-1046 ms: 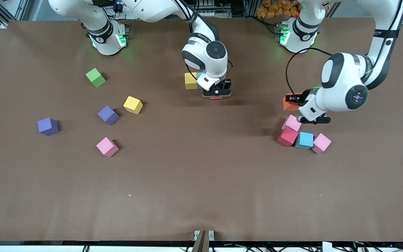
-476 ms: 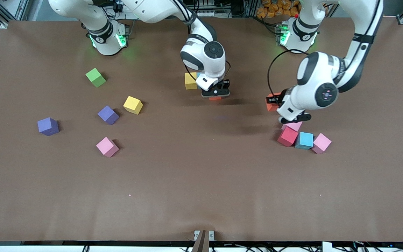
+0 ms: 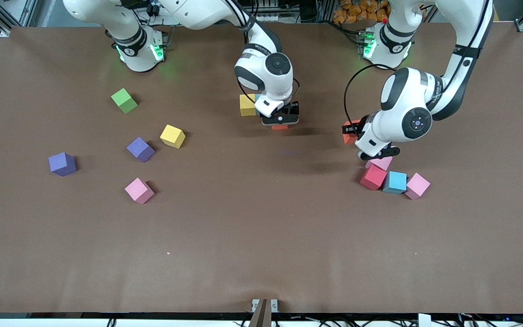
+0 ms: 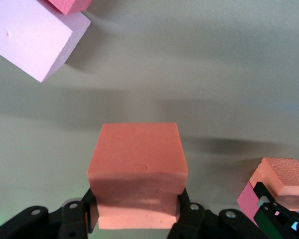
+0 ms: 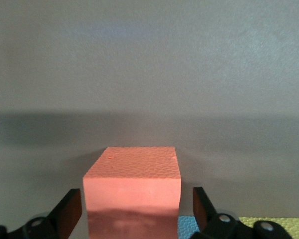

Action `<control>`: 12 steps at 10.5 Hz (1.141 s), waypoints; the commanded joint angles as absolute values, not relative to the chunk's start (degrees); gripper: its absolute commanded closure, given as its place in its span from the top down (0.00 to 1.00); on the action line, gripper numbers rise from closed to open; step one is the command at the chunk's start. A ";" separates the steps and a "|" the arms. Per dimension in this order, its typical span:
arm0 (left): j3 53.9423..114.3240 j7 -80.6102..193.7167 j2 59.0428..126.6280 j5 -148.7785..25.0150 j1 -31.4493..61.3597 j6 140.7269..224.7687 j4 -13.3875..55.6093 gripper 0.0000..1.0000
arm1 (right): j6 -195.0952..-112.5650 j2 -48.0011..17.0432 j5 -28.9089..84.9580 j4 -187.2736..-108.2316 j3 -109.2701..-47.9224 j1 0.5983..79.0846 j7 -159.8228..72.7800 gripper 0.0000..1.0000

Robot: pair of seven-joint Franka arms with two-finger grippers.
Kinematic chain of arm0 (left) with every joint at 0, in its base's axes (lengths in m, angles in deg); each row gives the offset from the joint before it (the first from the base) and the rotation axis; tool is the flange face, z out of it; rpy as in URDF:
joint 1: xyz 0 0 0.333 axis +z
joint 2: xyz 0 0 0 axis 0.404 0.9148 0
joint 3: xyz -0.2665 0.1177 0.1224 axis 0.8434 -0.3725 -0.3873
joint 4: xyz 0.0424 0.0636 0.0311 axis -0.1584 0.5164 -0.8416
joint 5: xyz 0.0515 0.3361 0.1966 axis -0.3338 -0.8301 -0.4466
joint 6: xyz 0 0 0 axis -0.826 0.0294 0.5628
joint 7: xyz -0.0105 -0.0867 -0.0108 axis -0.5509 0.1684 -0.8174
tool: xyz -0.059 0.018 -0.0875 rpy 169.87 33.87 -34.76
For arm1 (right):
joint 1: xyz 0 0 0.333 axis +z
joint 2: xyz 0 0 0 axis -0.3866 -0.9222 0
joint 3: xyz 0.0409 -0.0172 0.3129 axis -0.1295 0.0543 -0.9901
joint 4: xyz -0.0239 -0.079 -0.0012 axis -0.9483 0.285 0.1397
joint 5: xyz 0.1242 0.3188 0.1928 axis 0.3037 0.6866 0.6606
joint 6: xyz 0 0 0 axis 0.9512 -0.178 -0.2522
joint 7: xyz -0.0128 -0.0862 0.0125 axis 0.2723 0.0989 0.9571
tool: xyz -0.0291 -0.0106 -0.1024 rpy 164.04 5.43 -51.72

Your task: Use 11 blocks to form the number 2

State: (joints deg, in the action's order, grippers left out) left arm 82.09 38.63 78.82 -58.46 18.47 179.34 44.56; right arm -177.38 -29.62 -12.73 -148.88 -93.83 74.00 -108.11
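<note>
My right gripper [image 3: 281,120] [image 5: 135,204] stands open at mid-table, with a gap between each finger and the orange block [image 3: 280,127] [image 5: 133,174] on the table between them. A yellow block [image 3: 247,104] [image 5: 274,226] and a light blue block [image 5: 189,226] lie against it. My left gripper [image 3: 350,131] [image 4: 137,211] is shut on a second orange block [image 3: 347,136] [image 4: 137,159], held well above the table beside a cluster of blocks: pink [image 3: 379,162] [image 4: 30,35], red [image 3: 373,177], light blue [image 3: 396,181] and pink [image 3: 417,185].
Toward the right arm's end lie a yellow block [image 3: 172,136], two purple blocks [image 3: 140,149] [image 3: 62,163], a pink block [image 3: 139,190] and a lime-green cube [image 3: 124,100]. The half of the table [image 3: 261,236] nearer the camera is bare brown surface.
My left arm has carried its orange block from over the cluster toward mid-table. My right gripper has opened and let go of its orange block.
</note>
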 commanded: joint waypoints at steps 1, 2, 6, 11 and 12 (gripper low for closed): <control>83.90 35.24 78.64 -57.16 18.56 178.79 43.57 0.26 | -174.99 -24.56 -13.74 -149.89 -93.27 73.46 -109.73 1.00; 84.09 34.01 78.73 -57.16 18.30 178.79 42.87 0.26 | -172.10 -21.92 -13.74 -149.98 -93.36 72.32 -109.73 1.00; 84.70 24.18 82.14 -56.99 14.17 179.40 37.95 0.26 | -166.62 -17.77 -13.74 -150.07 -93.36 59.70 -103.96 1.00; 84.53 19.76 90.13 -60.40 5.30 184.05 28.74 0.25 | -163.81 -18.29 -13.57 -149.54 -93.36 40.71 -81.84 1.00; 84.62 20.11 92.33 -63.89 4.50 184.06 26.10 0.24 | -163.81 -18.56 -13.57 -149.63 -93.36 38.58 -76.38 1.00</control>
State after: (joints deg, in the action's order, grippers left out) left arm 84.88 20.40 88.08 -60.01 5.71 184.32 31.42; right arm -164.32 -18.88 -12.82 -149.02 -92.22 41.65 -82.48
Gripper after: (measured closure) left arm 0.410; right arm 0.000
